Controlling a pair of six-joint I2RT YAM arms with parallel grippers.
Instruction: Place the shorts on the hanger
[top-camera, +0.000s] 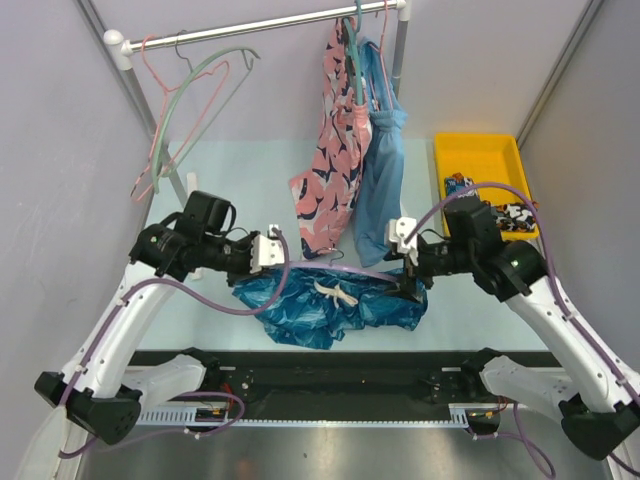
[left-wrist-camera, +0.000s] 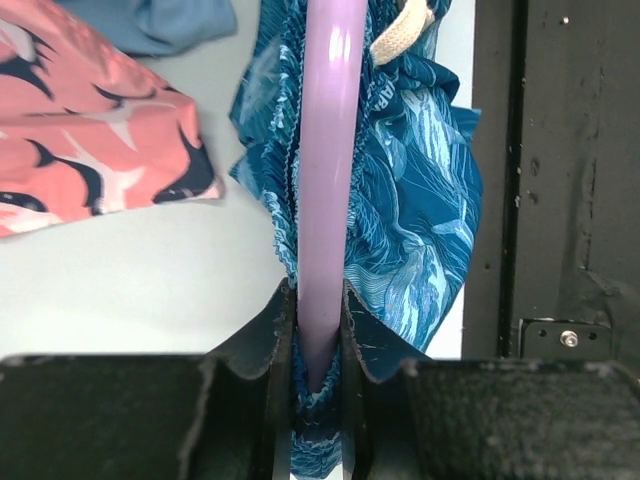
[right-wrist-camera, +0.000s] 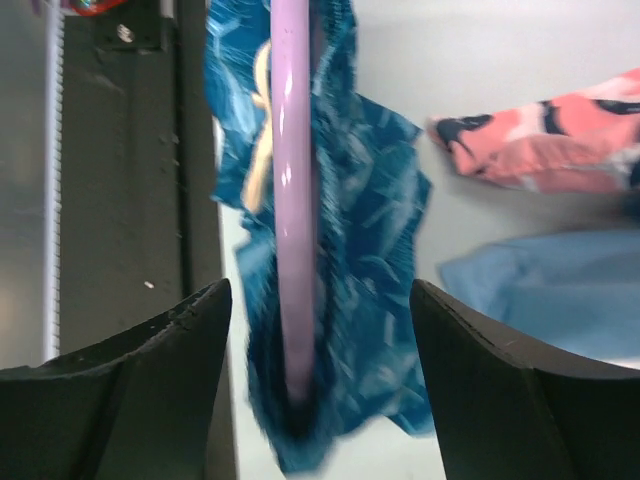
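The shorts are hanging bunched from the raised hanger, over the pale table (top-camera: 200, 180) near its front edge. All positions below are given relative to the shorts.

The clothes rail (top-camera: 260, 30) is running across the back, well behind the shorts. A pink navy-patterned garment (top-camera: 330, 190) and a light-blue garment (top-camera: 385, 180) are hanging from it. Their lower ends are reaching down to just behind the shorts.

A yellow tray (top-camera: 478, 145) is sitting behind and to the right of the shorts, holding small dark patterned items.

The lilac hanger (top-camera: 355, 269) is running along the rear edge of the shorts, with shorts fabric gathered along its bar.

My left gripper (left-wrist-camera: 318, 300) is working at the left end of the shorts. Its fingers are pressing together on the hanger bar, with shorts fabric bunched at the pinch.

My right gripper (right-wrist-camera: 320, 300) is hovering at the right end of the shorts. Its fingers are standing wide apart, straddling the bar; in the wrist view they are touching neither bar nor fabric.

The white drawstring (top-camera: 335, 293) is lying on top of the shorts, near their middle.
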